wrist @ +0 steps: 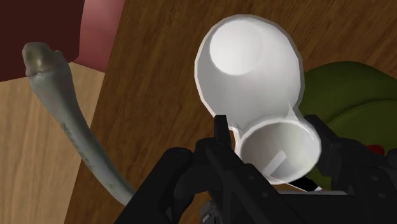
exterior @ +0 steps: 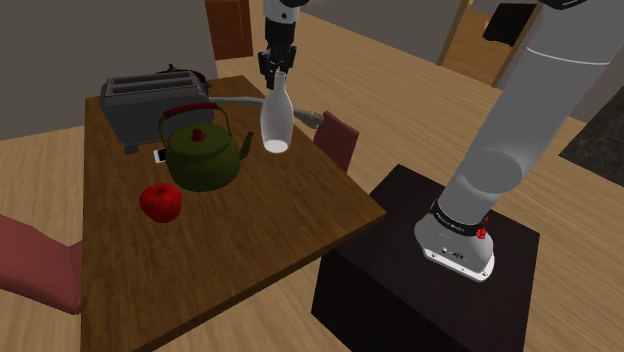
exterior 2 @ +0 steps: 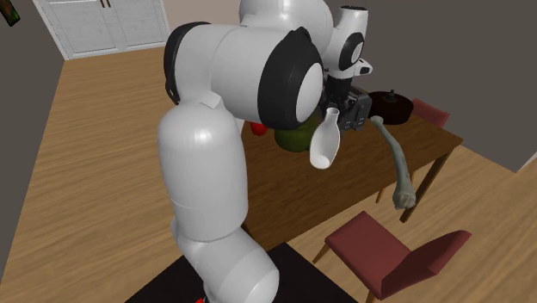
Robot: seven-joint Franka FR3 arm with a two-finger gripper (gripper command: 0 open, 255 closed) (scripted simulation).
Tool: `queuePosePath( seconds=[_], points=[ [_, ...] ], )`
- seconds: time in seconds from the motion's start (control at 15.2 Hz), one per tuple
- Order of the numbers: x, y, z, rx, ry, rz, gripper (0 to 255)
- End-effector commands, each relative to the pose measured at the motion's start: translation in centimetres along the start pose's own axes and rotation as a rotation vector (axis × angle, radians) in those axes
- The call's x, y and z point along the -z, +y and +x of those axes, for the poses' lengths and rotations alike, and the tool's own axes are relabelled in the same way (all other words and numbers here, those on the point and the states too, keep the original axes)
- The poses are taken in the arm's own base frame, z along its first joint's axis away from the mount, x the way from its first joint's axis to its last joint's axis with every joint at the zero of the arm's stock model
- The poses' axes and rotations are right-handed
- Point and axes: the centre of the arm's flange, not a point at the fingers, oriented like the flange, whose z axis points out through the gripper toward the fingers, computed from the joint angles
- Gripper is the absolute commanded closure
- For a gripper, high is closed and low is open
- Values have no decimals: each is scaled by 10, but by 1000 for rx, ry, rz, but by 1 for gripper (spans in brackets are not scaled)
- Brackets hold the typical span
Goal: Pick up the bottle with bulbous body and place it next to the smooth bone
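Observation:
A white bottle with a bulbous body hangs in the air above the wooden table, tilted, base downward. My black gripper is shut on its neck. The second exterior view shows the bottle under the gripper. In the wrist view the fingers clasp the bottle at its open mouth. The smooth grey bone lies along the table's far edge, just behind the bottle. One end of the bone juts out past the table edge. In the wrist view the bone lies beside the bottle.
A green kettle stands close beside the bottle, with a red apple nearer the front and a grey toaster at the back. Dark red chairs stand at the table's sides. The dark stand is at the lower right.

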Motion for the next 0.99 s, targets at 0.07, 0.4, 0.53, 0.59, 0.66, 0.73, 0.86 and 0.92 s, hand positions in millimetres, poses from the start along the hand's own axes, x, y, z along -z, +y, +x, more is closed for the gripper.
queuePosePath(
  seconds=[0.07,0.4,0.53,0.59,0.66,0.73,0.86,0.92],
  points=[
    [-16,0,-1,0,1,0,255],
    [-42,1,-4,0,1,0,255],
    [-45,1,-4,0,1,0,255],
    [-45,1,-4,0,1,0,255],
    [-45,1,-4,0,1,0,255],
    [-45,1,-4,0,1,0,255],
    [-45,1,-4,0,1,0,255],
    [-45,1,-4,0,1,0,255]
  ],
)
